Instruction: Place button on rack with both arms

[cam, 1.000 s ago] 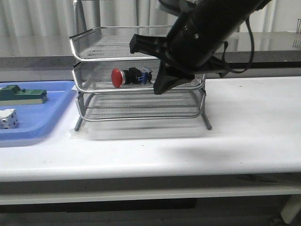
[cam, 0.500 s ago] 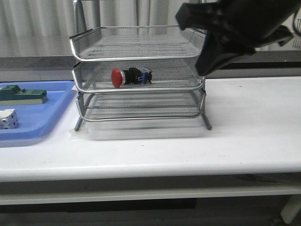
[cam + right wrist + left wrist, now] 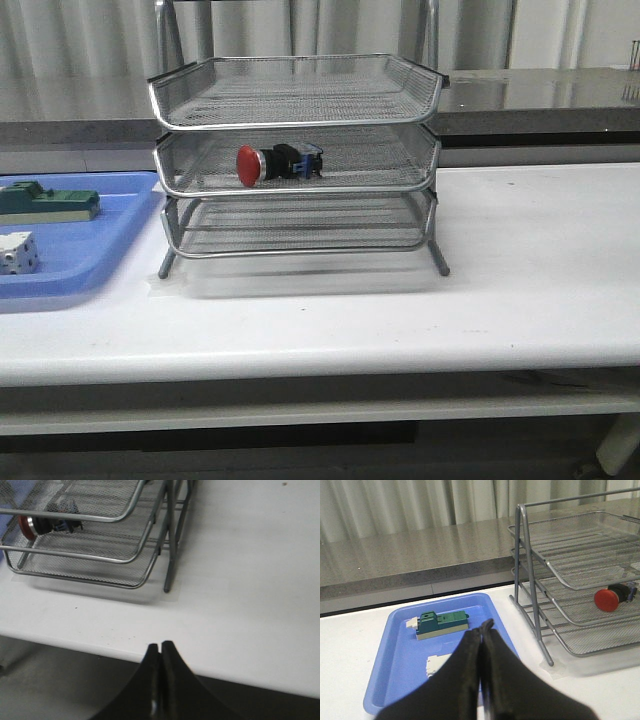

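Left gripper (image 3: pixel 481 630) and right gripper (image 3: pixel 160 652) both have their fingers pressed together on nothing, each well clear of the rack (image 3: pixel 300 160). The button (image 3: pixel 278 163) lies on its side in the middle tray, red cap leftward, so the placing looks done.

Button (image 3: pixel 262 163) lies in rack's (image 3: pixel 300 100) middle tray.

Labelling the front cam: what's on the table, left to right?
White cube → green block, both in the blue tray → button lying in the middle tier of the rack → bare table.
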{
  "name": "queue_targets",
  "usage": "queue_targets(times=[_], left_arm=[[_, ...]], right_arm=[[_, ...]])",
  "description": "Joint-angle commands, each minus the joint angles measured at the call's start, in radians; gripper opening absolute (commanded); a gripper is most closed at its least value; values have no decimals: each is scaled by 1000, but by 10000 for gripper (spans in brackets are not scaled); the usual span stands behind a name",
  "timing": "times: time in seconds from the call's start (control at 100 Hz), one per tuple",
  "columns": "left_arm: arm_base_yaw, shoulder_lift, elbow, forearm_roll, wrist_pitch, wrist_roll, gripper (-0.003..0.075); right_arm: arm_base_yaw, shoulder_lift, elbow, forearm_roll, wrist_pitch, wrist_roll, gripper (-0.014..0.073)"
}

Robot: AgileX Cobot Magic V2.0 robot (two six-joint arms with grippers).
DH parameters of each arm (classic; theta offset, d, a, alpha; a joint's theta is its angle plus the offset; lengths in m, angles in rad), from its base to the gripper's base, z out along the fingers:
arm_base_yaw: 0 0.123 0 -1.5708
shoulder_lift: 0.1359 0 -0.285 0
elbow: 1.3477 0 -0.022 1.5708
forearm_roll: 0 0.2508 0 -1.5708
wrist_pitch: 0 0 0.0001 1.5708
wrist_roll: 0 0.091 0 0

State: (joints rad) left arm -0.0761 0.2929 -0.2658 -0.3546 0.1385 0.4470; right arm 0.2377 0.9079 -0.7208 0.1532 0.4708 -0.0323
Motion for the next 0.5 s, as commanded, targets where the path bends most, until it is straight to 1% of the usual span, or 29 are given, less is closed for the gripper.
queue_targets(times=[0.0, 0.17, 0.35, 0.49], left_arm=[[3, 6, -27, -15, -79, -10, -21], [3, 6, -27, -15, -79, -10, -21], [3, 6, -27, -15, -79, -10, -21], [3, 6, -27, -15, -79, -10, -21]], right_arm=[[-35, -97, 7, -16, -29, -12, -61], [-70, -268, 72, -26, 2, -12, -61], [-72, -430, 122, -32, 21, -12, -61], [-72, -517, 126, -34, 54, -12, -61]])
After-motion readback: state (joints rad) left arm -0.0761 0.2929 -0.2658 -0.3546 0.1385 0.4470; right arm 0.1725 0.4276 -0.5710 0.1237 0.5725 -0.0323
